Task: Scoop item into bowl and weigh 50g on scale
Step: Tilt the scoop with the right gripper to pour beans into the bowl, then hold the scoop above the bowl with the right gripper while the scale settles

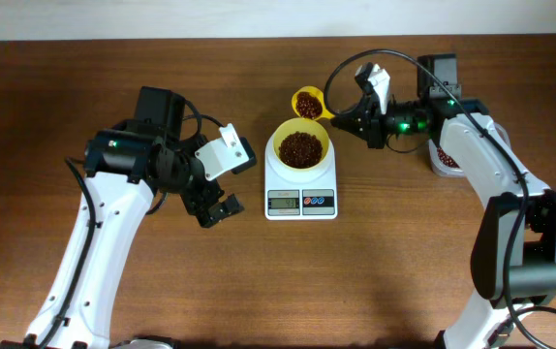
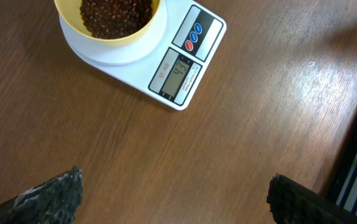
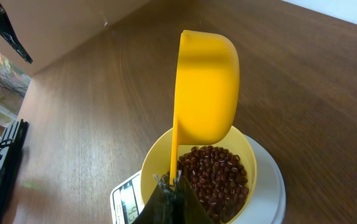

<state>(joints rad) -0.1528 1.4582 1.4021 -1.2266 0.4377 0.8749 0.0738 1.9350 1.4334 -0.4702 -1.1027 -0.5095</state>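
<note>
While the right gripper (image 1: 344, 118) is clamped on the thin handle of a small yellow scoop (image 1: 323, 113), the scoop hangs in the air just beyond the far rim of the bowl (image 1: 326, 143); seen from overhead its cup faces up and carries a load of beans (image 1: 307, 102); from the right wrist only the cup's smooth outer side shows, above the bowl, with the handle running down into the closed jaws. The pale yellow bowl sits on the round platform of the white scale (image 1: 300, 202), near the middle of the wooden table (image 1: 259, 291); more beans lie inside it in a loose dark red-brown heap, below the rim. The scale's grey display (image 2: 180, 71) is on the front edge nearest the robot, with red and blue buttons beside it; the digits seem to read 43, though they are small and skewed in the left wrist view. The left gripper (image 1: 215, 210) hovers over bare wood just to the left of the scale, touching nothing; its fingers (image 2: 51, 194) stand wide apart with nothing between them. A clear tub (image 1: 441, 160) holding more beans sits at the right, mostly hidden behind the right arm.
</note>
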